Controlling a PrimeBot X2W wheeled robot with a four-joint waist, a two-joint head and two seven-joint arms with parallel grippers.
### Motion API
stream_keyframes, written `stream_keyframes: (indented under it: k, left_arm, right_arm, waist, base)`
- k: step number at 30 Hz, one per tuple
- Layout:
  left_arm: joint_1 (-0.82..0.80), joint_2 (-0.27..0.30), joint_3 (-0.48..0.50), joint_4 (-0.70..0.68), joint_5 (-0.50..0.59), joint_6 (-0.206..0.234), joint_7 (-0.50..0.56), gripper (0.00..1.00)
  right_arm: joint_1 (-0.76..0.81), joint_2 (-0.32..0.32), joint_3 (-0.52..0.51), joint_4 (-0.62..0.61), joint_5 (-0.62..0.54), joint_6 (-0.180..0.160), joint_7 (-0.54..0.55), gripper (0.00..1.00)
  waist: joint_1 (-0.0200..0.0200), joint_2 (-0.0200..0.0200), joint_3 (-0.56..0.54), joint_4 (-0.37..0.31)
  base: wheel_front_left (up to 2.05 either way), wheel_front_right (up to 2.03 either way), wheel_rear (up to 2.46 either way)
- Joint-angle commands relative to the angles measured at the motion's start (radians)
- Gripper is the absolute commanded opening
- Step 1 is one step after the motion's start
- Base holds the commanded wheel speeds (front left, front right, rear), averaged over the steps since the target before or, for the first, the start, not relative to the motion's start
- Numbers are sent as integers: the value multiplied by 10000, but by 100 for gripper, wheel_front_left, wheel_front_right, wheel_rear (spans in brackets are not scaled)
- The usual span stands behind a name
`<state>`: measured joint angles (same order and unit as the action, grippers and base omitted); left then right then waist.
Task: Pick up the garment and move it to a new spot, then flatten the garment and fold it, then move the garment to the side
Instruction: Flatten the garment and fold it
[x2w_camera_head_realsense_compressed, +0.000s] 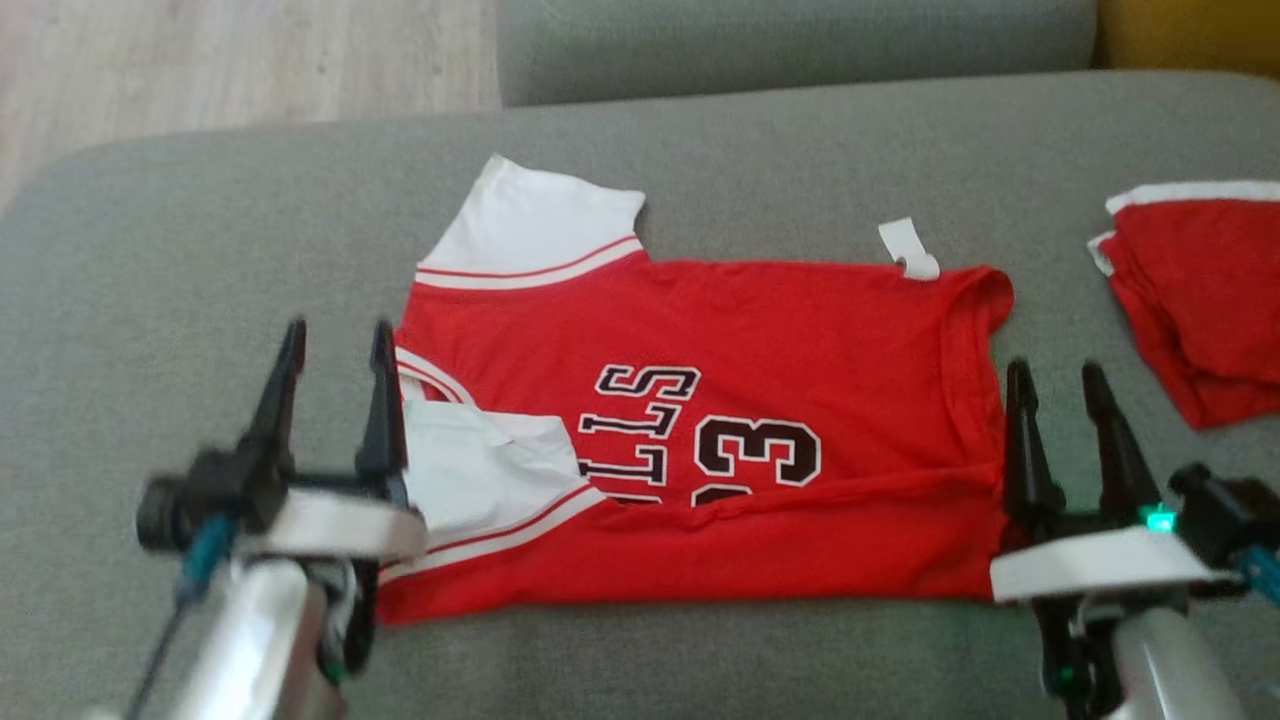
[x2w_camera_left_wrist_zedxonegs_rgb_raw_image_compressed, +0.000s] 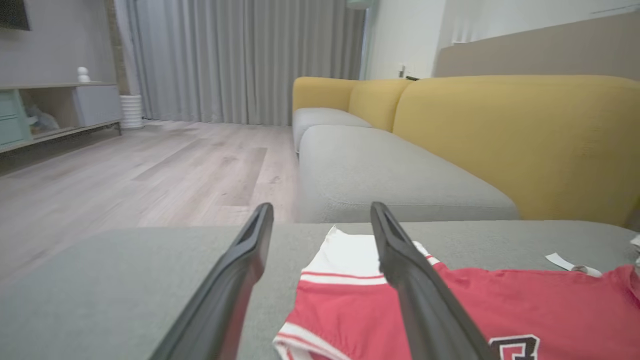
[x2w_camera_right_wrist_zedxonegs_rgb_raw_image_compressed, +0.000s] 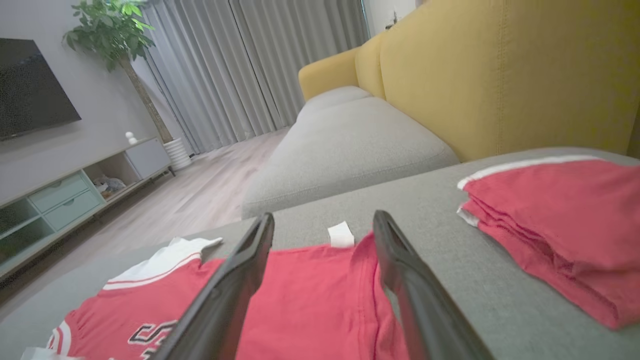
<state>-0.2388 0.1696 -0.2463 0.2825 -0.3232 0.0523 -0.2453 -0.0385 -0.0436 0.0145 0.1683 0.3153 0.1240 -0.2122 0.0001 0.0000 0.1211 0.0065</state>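
Grey fabric sofa seat (x2w_camera_head_realsense_compressed: 700, 150) spreads across the head view, with a yellow upholstered backrest (x2w_camera_left_wrist_zedxonegs_rgb_raw_image_compressed: 500, 140) and pale wooden floor (x2w_camera_left_wrist_zedxonegs_rgb_raw_image_compressed: 150, 170) beyond it in the left wrist view. A red jersey with white sleeves and black lettering (x2w_camera_head_realsense_compressed: 800, 340) lies flat at the seat's middle, its near edge folded over and a white tag (x2w_camera_head_realsense_compressed: 908, 248) at its far edge. The left end effector (x2w_camera_head_realsense_compressed: 338, 328) stands at the jersey's sleeve end, fingers wide apart, holding nothing. The right end effector (x2w_camera_head_realsense_compressed: 1056, 368) sits just beside the hem end, equally wide and empty. A folded red garment with white trim (x2w_camera_head_realsense_compressed: 1210, 290) rests apart on the right.
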Motion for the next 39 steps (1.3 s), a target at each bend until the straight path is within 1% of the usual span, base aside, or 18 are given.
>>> stream_keyframes:
  k: [1,3,4,6,9,11,13,18,20,23,27,30,39]
  left_arm:
    - [-1186,433,285,-176,69,-180,231,100]
    - [-2095,732,259,63,59,-468,804,100]
    - [-2095,732,259,63,59,-468,804,100]
    - [-3107,1091,122,413,85,-877,1611,100]
    - [-4691,1530,-83,1049,59,-1349,2767,100]
    - [-5652,1789,-283,1632,-63,-1588,3552,100]
    - [-6443,1917,-488,2220,-391,-1731,4360,100]
    - [-7997,2309,-829,3479,-1086,-1817,5817,100]
    - [-8335,2532,-1461,3643,-1300,-1822,6218,100]
    - [-8696,3018,-2148,3895,-1755,-1825,6651,100]
    - [-9004,3445,-2767,4346,-2289,-1827,7267,100]
    - [-9210,3630,-2922,4737,-2593,-1827,7605,100]
    - [-9619,3770,-3449,5280,-3161,-1828,8080,100]
  right_arm:
    - [-631,-67,249,-439,-48,67,-146,100]
    - [-900,-67,291,-601,-43,67,-177,100]
    - [-900,-67,291,-601,-43,67,-177,100]
    - [-1162,-67,378,-775,-41,67,-188,100]
    - [-1508,-67,449,-1042,28,67,-210,100]
    - [-1725,-66,521,-1181,92,67,-240,100]
    - [-1886,-66,611,-1265,163,67,-272,100]
    - [-2194,-66,865,-1420,337,67,-359,100]
    - [-2269,-66,952,-1418,409,67,-390,100]
    - [-2318,-66,997,-1353,474,67,-431,100]
    - [-2314,-66,1009,-1299,550,67,-468,100]
    - [-2288,-66,1026,-1276,570,67,-483,100]
    - [-2317,-66,950,-1356,609,67,-493,100]
  waist:
    - [-1,0,429,-225]
    - [-1,0,863,-405]
    - [-1,0,863,-405]
    - [-1,0,1302,-602]
    - [-1,0,1986,-920]
    - [-1,0,2376,-1139]
    - [-1,0,2682,-1339]
    - [-1,0,3355,-1815]
    - [-1,0,3519,-1993]
    - [-1,0,3694,-2207]
    - [-1,0,3791,-2340]
    - [-1,0,3816,-2382]
    - [-1,0,3958,-2426]
  base:
    - [0,0,0]
    - [0,0,0]
    - [0,0,0]
    - [0,0,0]
    - [0,0,0]
    - [0,0,0]
    - [0,0,0]
    - [0,0,0]
    - [0,0,0]
    - [0,0,0]
    - [0,0,0]
    - [0,0,0]
    - [0,0,0]
